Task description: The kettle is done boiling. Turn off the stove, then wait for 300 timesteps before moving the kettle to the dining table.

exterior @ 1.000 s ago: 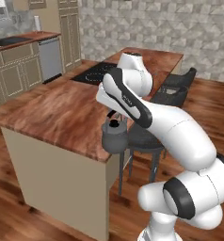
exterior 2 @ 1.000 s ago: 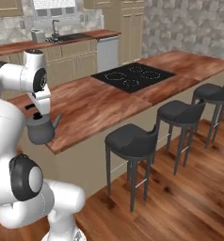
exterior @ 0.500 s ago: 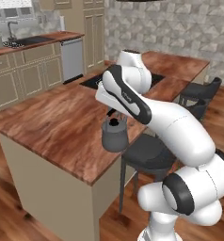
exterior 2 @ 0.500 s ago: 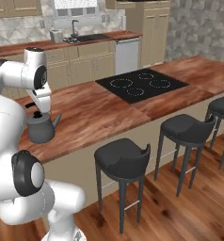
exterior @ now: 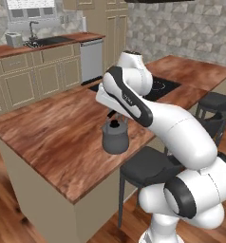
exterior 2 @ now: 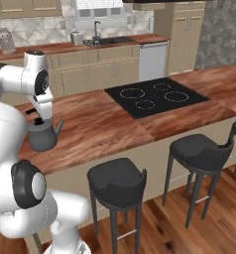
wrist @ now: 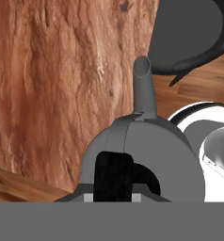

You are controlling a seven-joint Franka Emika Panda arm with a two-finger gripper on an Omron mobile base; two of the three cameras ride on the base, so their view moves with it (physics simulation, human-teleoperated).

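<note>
Claw (exterior 2: 38,118) straight down, clamped on kettle (exterior: 115,138) handle over dining table (exterior: 48,137).

Beige cabinets (exterior 2: 75,74), steel sink (exterior 2: 107,41), black stools (exterior 2: 117,181), wood floor (exterior 2: 199,228)

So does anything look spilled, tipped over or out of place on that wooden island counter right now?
Nothing stands out. The squat grey metal kettle hangs upright by its handle from the shut gripper, over the reddish-brown wood island counter, spout level, no spill visible.
</note>
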